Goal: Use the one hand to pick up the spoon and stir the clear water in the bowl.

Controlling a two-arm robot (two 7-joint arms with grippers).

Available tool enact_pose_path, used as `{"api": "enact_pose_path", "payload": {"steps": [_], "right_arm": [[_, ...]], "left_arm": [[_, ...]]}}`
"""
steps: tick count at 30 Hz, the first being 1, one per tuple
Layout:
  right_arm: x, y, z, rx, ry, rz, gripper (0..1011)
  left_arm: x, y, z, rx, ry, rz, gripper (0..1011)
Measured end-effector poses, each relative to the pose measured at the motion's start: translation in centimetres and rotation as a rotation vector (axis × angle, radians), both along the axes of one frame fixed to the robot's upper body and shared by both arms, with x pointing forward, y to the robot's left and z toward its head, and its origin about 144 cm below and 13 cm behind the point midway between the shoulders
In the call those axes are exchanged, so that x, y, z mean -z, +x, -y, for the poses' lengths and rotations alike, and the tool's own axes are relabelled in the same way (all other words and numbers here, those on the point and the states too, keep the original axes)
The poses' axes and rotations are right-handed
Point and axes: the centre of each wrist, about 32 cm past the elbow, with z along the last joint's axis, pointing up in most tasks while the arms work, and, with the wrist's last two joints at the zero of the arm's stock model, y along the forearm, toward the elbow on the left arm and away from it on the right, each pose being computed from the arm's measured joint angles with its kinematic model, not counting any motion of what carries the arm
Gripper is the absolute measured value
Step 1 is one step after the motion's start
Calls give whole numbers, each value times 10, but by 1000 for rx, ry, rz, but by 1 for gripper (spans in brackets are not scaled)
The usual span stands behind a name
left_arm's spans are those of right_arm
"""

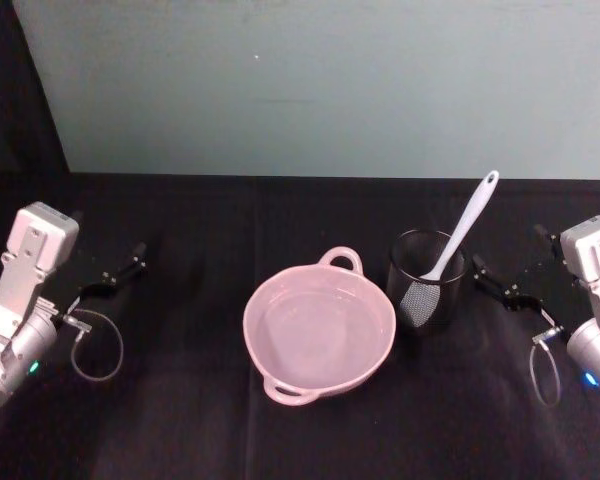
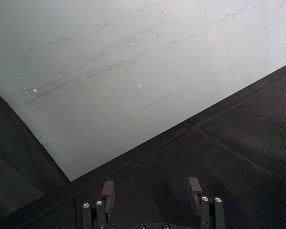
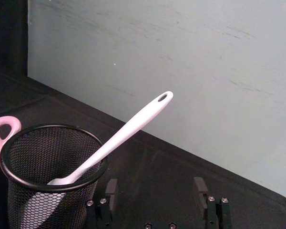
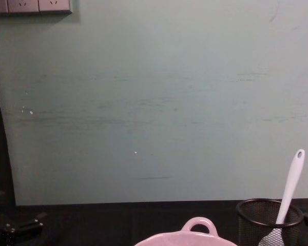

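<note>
the black mesh cup (image 1: 427, 285) holds the spoon (image 1: 466, 222), which stands head down inside it, with the white handle leaning out over the rim and its holed end up. the pink bowl (image 1: 265, 310) holds clear water and sits touching or just beside the cup; which one cannot be told.

the right gripper (image 1: 495, 283) rests low over the black table (image 1: 200, 420) with its jaws spread apart and nothing between them. the cup and spoon are just beside its fingertips, and the bowl lies beyond the cup. the left gripper (image 1: 115, 272), also spread and empty, sits well apart on the bowl's other side.
</note>
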Motion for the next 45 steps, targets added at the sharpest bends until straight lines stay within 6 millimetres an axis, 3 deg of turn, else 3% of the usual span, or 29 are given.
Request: {"api": "enact_pose_path", "payload": {"steps": [45], "right_arm": [[0, 0, 0, 0, 0, 0, 1003]], "left_arm": [[0, 0, 0, 0, 0, 0, 1005]]}}
